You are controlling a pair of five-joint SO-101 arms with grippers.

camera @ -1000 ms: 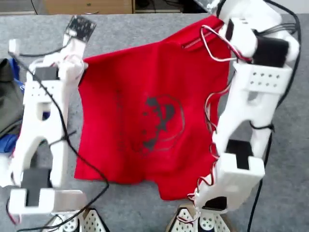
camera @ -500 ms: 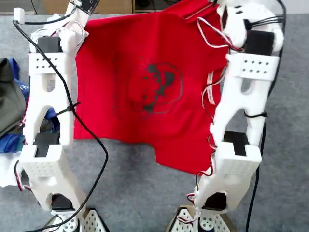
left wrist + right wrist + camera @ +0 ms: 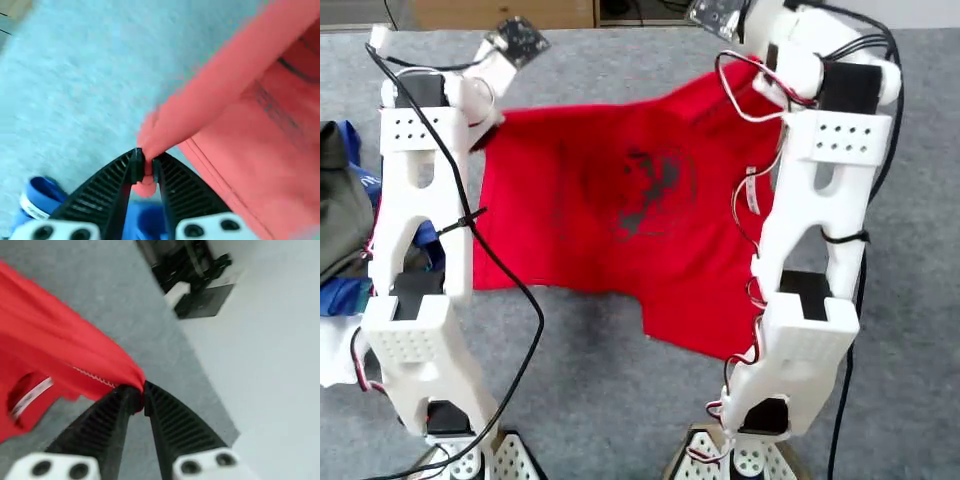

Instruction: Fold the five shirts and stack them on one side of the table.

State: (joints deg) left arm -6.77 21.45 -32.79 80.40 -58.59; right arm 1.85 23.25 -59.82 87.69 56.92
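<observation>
Nearest to us, a side edge of the red short-sleeved cloth shirt with a dark round print lies on the grey felt-like table top, between the two arm bases. From there the shirt runs away from us, but its long axis goes left to right. Its far edge is strung left to right between the two grippers. The left gripper is pinched tight on a bunched fold at the far left corner, and the right gripper is clamped on the far right corner at the far sleeve. The right corner sits farther off than the left, so the held edge slants. We judge that the coming move turns on this: the whole body of the shirt lies to the near side of both grippers, and neither is nearer to it than the other. The white right arm covers the shirt's right side and sleeve, and the white left arm hides its left edge. We cannot tell how much of the far part is lifted off the table. A heap of dark and blue garments is cut off at the left.
</observation>
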